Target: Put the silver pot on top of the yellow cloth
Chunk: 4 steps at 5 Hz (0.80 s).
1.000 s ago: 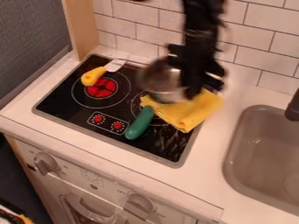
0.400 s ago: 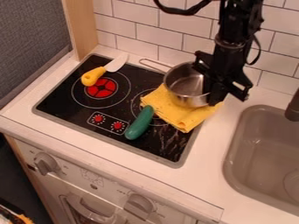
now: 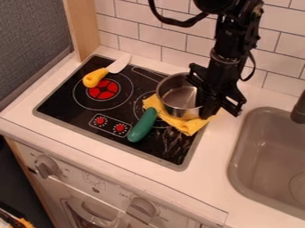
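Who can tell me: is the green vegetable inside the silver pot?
No, the green vegetable lies on the stovetop, outside the silver pot.

- A round silver pot [image 3: 174, 104], open side up, just right of upper center, its wire handle pointing upper left, apparently resting on the cloth.
- The yellow cloth [image 3: 187, 126], folded and creased, shows beneath it near center.

From my seat, the green cucumber [image 3: 142, 125] is close to the pot and the yellow-handled knife [image 3: 97, 77] in the upper left is well away from it. I have free room low over the bench [image 3: 221, 178] between stove and sink, but the tiled wall [image 3: 177, 43] blocks the top.
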{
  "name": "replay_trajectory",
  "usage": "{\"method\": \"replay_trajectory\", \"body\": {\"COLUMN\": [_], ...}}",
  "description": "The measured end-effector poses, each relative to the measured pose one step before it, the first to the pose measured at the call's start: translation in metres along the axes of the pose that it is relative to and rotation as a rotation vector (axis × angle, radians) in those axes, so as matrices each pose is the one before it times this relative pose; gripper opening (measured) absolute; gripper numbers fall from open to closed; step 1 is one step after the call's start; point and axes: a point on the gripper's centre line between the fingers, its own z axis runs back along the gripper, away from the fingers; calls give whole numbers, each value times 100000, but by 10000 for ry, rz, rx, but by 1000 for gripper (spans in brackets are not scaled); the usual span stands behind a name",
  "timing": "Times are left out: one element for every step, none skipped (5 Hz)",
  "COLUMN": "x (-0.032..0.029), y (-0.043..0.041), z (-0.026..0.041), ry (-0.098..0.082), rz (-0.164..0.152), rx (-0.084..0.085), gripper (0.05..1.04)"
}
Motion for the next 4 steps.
{"method": "replay_trajectory", "body": {"x": [-147,-435,-1063,-1372], "y": [-463,-182,713,262], "z": [226,2290,2873,598], "ry": [-29,-955,-1030,-23], "rz": [-150,316,639,363], "rx": [-289,-510,-489,17], "gripper": [282,584,863,1012]}}
